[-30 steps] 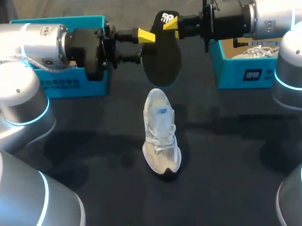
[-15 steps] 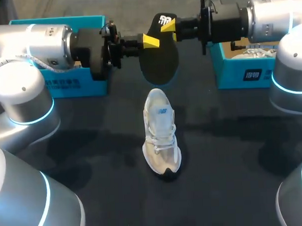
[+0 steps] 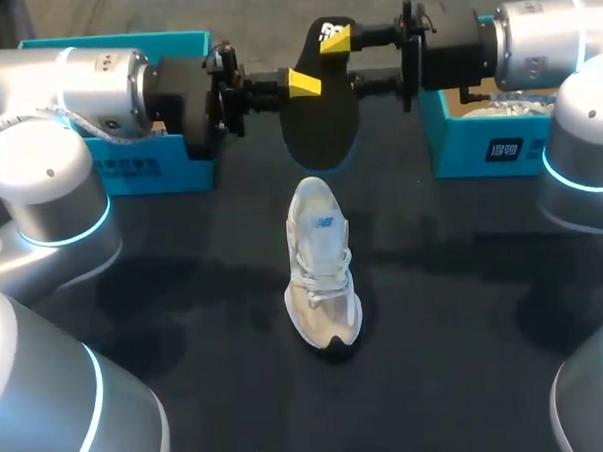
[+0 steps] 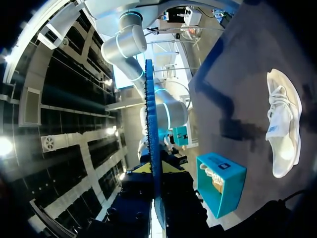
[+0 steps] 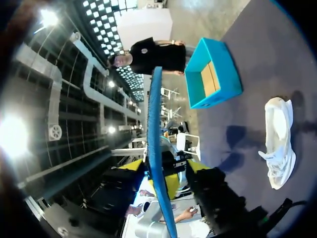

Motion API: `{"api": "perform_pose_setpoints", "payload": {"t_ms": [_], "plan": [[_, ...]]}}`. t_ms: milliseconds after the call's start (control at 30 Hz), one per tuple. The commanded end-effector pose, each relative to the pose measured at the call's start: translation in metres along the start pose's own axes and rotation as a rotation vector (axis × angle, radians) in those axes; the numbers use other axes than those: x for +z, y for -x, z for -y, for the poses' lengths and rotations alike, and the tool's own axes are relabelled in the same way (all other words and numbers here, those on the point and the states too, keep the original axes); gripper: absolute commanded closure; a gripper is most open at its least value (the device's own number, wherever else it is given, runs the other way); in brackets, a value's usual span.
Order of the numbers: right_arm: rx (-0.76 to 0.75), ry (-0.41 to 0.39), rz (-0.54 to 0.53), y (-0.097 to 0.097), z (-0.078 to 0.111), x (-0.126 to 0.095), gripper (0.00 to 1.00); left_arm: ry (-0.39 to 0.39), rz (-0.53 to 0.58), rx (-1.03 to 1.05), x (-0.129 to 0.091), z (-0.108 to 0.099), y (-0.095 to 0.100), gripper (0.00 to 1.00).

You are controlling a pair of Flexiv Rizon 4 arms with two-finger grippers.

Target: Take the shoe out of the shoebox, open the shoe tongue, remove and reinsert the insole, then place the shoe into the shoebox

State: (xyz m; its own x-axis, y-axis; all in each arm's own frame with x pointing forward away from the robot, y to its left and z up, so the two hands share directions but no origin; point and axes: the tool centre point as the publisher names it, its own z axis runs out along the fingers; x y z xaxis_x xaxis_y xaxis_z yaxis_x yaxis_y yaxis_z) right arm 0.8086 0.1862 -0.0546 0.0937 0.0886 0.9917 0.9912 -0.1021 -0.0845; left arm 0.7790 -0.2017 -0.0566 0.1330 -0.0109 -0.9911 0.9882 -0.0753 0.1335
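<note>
Head view: insole (image 3: 320, 120) held in air over desk's (image 3: 185, 301) far middle; my left jaws and my right jaws both clamp it from opposite sides. Shoe (image 3: 322, 275) stands at desk centre. Left shoebox (image 3: 129, 168) at far-left corner, right shoebox (image 3: 478, 148) at far-right corner.

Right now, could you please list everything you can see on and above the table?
table: one, dark, under everything.
shoe: one, white and beige, on the table's middle.
insole: one, black, held in the air beyond the shoe.
left shoebox: one, teal, table's far left.
right shoebox: one, teal, far right, holding a second shoe, white.
left arm: one, silver; left jaws shut on the insole.
right arm: one, silver; right jaws shut on the insole.
</note>
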Motion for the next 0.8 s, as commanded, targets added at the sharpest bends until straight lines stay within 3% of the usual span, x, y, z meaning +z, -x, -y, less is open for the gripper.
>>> {"api": "perform_pose_setpoints", "payload": {"t_ms": [33,367,800], "plan": [[-0.028,0.005,-0.006,0.007,0.012,-0.023,0.0,0.008,0.001,0.002,-0.006,0.002,0.0,1.0],[-0.135,0.016,0.027,0.016,0.033,-0.065,0.0,0.028,0.001,-0.008,-0.017,0.002,0.0,1.0],[-0.163,0.059,0.008,0.024,0.037,-0.1,0.0,0.037,-0.022,-0.03,-0.018,-0.001,-0.001,1.0]]}}
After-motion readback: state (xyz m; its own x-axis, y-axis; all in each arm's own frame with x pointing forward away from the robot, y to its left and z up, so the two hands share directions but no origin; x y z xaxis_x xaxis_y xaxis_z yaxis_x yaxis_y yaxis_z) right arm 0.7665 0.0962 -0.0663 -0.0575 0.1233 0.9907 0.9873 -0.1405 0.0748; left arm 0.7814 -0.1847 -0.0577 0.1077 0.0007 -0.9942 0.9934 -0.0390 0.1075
